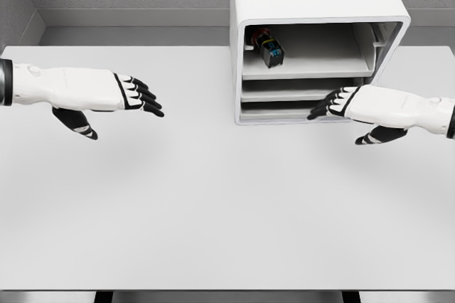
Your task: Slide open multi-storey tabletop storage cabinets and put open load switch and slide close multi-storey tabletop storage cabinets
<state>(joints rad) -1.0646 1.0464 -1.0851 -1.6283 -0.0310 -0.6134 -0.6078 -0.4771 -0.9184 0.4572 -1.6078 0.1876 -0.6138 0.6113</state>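
the right hand's (355, 106) black fingertips (318, 113) reach straight out, loose and holding nothing, ending at the front edge of the lower trays of the white storage cabinet (313, 4); whether they touch it is not clear. its thumb hangs below the palm, and the white forearm runs off the right edge of the picture. the left hand (117, 93) is likewise released, fingers (151, 99) extended flat and pointing right, thumb drooping underneath, hovering over the bare white table (213, 210) well apart from the cabinet. its arm enters from the left edge. the load switch (267, 46), a small dark block with red and blue parts, lies tilted at the front left of the cabinet's top tray (313, 68). two narrower tray levels sit beneath it. the cabinet stands at the table's far edge, right of centre.
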